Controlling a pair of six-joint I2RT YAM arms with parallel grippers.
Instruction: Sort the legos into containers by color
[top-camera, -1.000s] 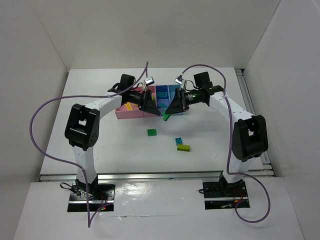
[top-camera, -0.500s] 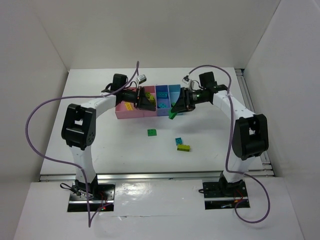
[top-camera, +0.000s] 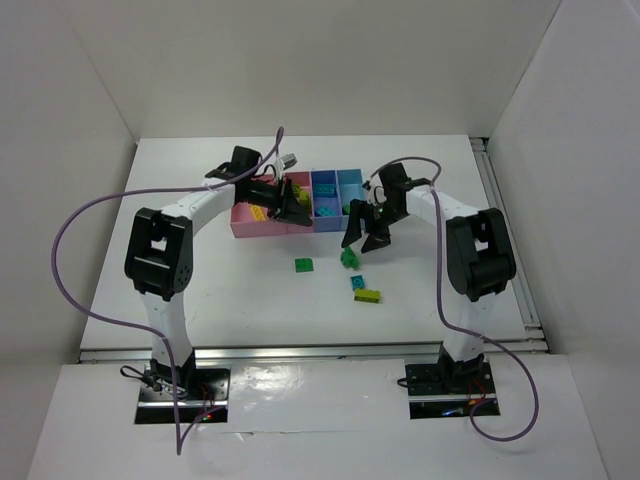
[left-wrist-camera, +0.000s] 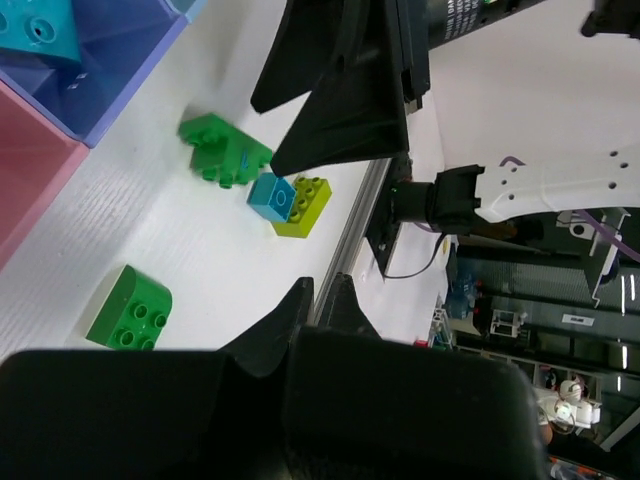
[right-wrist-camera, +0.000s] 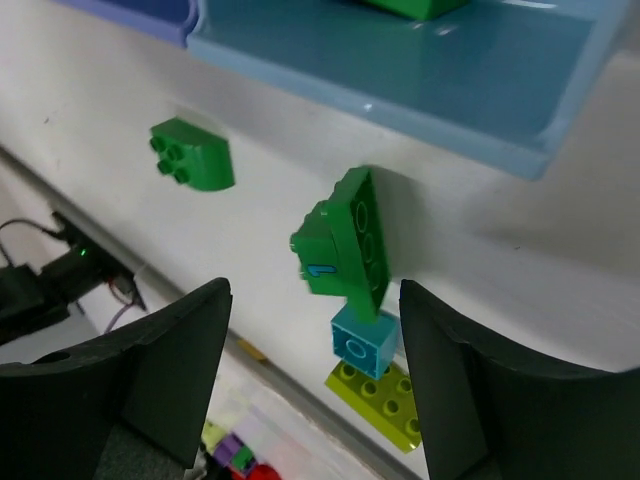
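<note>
The containers are a joined row: two pink bins (top-camera: 252, 226), a blue-violet bin (top-camera: 325, 203) and a light blue bin (top-camera: 350, 187). My right gripper (top-camera: 364, 238) hangs open just in front of the light blue bin (right-wrist-camera: 400, 70). A dark green lego (right-wrist-camera: 345, 245) sits tilted on the table between its fingers (right-wrist-camera: 170, 380), free of them. Beside it lie a cyan lego (right-wrist-camera: 362, 345) and a lime lego (right-wrist-camera: 385, 400), and another green lego (top-camera: 304, 265) lies further left. My left gripper (left-wrist-camera: 325, 295) is shut and holds nothing, over the pink bins, where a yellow lego (top-camera: 258, 212) lies.
A cyan lego (left-wrist-camera: 40, 25) lies in the blue-violet bin (left-wrist-camera: 110, 60). The right gripper's fingers (left-wrist-camera: 340, 100) reach close in front of the left wrist. White walls enclose the table on three sides. A purple cable (top-camera: 100, 210) loops out to the left.
My right gripper has opened and let go of the dark green lego, which has dropped onto the table in front of the bins. The right arm swung nearer; the left arm barely shifted.
</note>
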